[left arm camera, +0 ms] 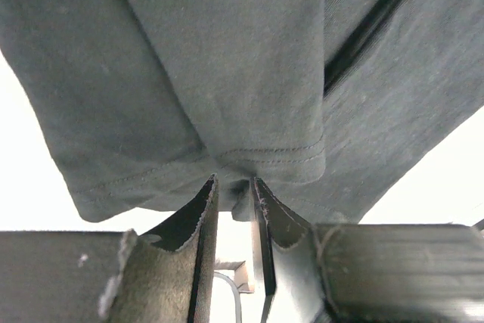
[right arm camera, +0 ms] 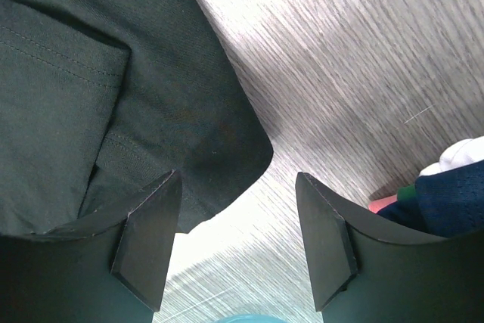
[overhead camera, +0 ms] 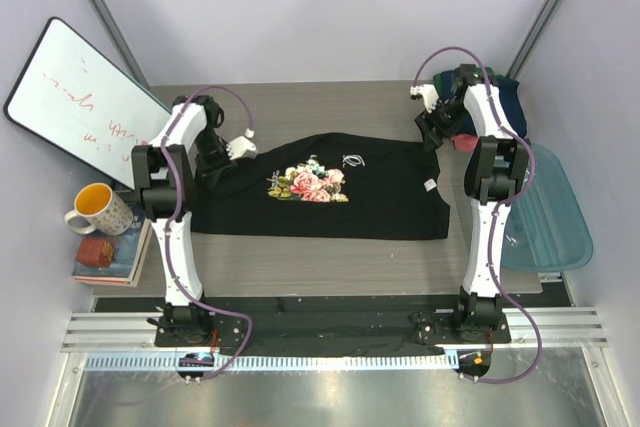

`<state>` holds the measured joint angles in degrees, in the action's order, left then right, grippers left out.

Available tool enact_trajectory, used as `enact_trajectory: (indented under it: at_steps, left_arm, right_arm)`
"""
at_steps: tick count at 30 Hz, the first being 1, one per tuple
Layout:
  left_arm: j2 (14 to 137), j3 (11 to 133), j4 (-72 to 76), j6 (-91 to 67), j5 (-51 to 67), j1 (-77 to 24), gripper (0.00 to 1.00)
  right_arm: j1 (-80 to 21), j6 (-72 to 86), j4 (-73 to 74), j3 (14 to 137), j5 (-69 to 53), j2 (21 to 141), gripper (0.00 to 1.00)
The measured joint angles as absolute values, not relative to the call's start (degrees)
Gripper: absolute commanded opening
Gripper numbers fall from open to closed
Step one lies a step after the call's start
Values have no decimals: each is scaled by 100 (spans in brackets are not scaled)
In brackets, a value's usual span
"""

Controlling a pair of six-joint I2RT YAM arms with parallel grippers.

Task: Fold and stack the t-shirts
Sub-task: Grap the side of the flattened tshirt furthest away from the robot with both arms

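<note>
- Black tee (overhead camera: 380,202) lies flat across the middle of the counter (overhead camera: 300,272), rose print (overhead camera: 308,185) face up, white lettering just above it.
- Other shirts?
- Navy bundle (overhead camera: 495,92) at the far right corner of the counter, behind the right arm (overhead camera: 490,177). The right wrist view catches navy with slivers of red and green at the frame edge, and something white above them. Can't tell how many there are or whether they're folded.
- Left?
- Left claw (left arm camera: 234,181) is at the tee's left end, on a sleeve. Its fingers are nearly together with a thin slit between them. The sleeve hem (left arm camera: 272,158), double-stitched, sits right at the tips, and a bit of cloth dips into the slit. Can't tell whether it's pinched or just touching.
- Right?
- Right claw (right arm camera: 238,177) is at the tee's far right corner, spread wide, with nothing between the fingers. One finger is over black cloth, the other over bare wood grain, and the cloth edge runs between them.
- Contact?
- Can't tell from the wrist view.
- Surroundings?
- Translucent blue tub (overhead camera: 550,227) overhangs the counter's right edge, beside the right arm. Whiteboard (overhead camera: 70,97) with red scribble leans at the left wall. Below it a mug (overhead camera: 95,209) with a yellow inside stands on a stack of books (overhead camera: 105,257), off the counter's left edge.
</note>
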<state>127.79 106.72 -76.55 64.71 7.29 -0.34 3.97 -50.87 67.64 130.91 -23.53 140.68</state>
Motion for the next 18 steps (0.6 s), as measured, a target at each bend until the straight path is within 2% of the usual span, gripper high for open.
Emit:
enact_trajectory:
  at_steps: [12,15,18]
  left_arm:
    - [13078,10862,-7658,6469,893,-36,22]
    - [13115,10866,-7658,6464,908,-43,19]
    - [13152,10868,-7658,6462,906,-62,7]
  right_arm:
    - [370,-5087,6766,13091,-2353,14068,66]
    - [360,-5087,6766,13091,-2353,14068,66]
    - [357,-5087,6766,13091,-2353,14068,66]
